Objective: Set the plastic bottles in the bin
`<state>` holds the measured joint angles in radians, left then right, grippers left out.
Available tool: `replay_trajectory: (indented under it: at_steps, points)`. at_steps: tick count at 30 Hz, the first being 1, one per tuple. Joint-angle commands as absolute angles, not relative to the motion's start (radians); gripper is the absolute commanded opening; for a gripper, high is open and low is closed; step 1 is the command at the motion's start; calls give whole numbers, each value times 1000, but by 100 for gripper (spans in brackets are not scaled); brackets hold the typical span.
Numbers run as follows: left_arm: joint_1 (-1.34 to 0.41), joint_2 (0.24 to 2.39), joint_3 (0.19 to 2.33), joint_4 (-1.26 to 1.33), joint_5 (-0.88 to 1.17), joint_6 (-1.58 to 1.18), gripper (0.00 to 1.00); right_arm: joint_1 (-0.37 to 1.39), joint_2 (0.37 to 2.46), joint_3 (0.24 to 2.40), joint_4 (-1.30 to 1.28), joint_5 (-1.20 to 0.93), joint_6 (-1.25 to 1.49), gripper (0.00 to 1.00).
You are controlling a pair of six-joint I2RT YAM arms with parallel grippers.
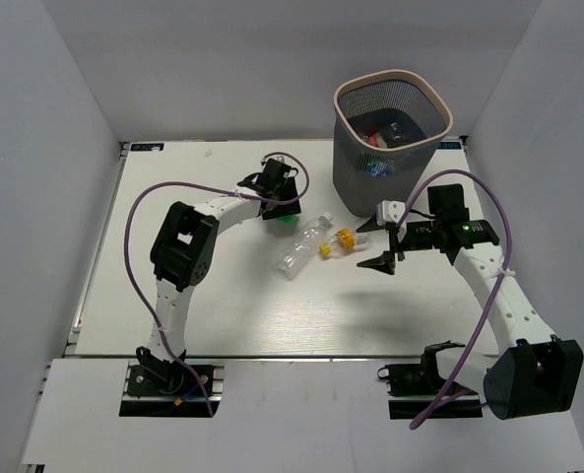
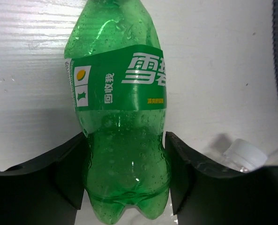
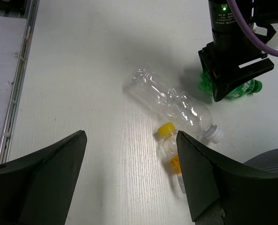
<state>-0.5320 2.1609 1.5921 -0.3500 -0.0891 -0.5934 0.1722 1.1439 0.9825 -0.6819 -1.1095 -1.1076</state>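
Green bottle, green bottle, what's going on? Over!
Left fingers clamp green plastic bottle, lying on white table. Right fingers open, empty. Clear plastic bottle and yellow-capped clear bottle close by, short of grey mesh bin.

white arms, black joints and jaws, purple cables, green led.

Robotics lab test cell: a white table boxed in by plain white walls, two robot arms bolted at its near edge.
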Motion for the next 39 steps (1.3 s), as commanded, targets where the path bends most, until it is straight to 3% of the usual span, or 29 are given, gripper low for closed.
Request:
replay_trajectory:
  at_steps: [1, 3, 6, 8, 9, 10, 13, 14, 20, 23, 29, 31, 34, 35, 36, 39]
  points:
    - [-534, 2123, 1592, -385, -91, -581, 62, 172, 1152, 973, -660, -1129, -1103, 83]
    - [-534, 2105, 1592, -385, -91, -581, 43, 172, 1155, 971, -667, -1121, -1115, 83]
    - [-534, 2027, 1592, -376, -91, -572, 32, 176, 1164, 974, -719, -1105, -1170, 76]
    - [-534, 1941, 1592, -365, -110, -563, 26, 173, 1177, 976, -761, -1097, -1227, 64]
    - [-534, 1913, 1612, -365, -121, -563, 24, 172, 1186, 974, -797, -1091, -1244, 57]
    - [-534, 1887, 1661, -374, -130, -563, 23, 176, 1201, 974, -828, -1089, -1287, 38]
    - [-543, 1800, 1741, -330, -140, -563, 16, 179, 1245, 980, -888, -1097, -1316, 14]
    - [-543, 1784, 1759, -312, -130, -563, 14, 181, 1267, 991, -919, -1098, -1339, 1]
    - [-543, 1752, 1842, -123, 36, -543, 12, 212, 1304, 983, -908, -1005, -1348, 0]
    - [-543, 1779, 1857, 44, 229, -554, 12, 241, 1263, 937, -818, -948, -1289, 1]
    - [-554, 2095, 2242, 137, 504, -669, 16, 281, 1256, 916, -739, -905, -1209, 4]
    - [-565, 2179, 2420, 127, 518, -695, 22, 288, 1247, 908, -738, -900, -1192, 4]
    - [-575, 2220, 2384, 211, 514, -748, 34, 293, 1227, 888, -724, -893, -1178, 7]
    - [-575, 2220, 2360, 233, 491, -749, 40, 296, 1224, 881, -726, -891, -1175, 7]
    - [-575, 2208, 2343, 244, 480, -758, 55, 299, 1220, 876, -726, -887, -1172, 9]
    - [-584, 2230, 2370, 238, 480, -767, 72, 305, 1209, 862, -726, -874, -1167, 25]
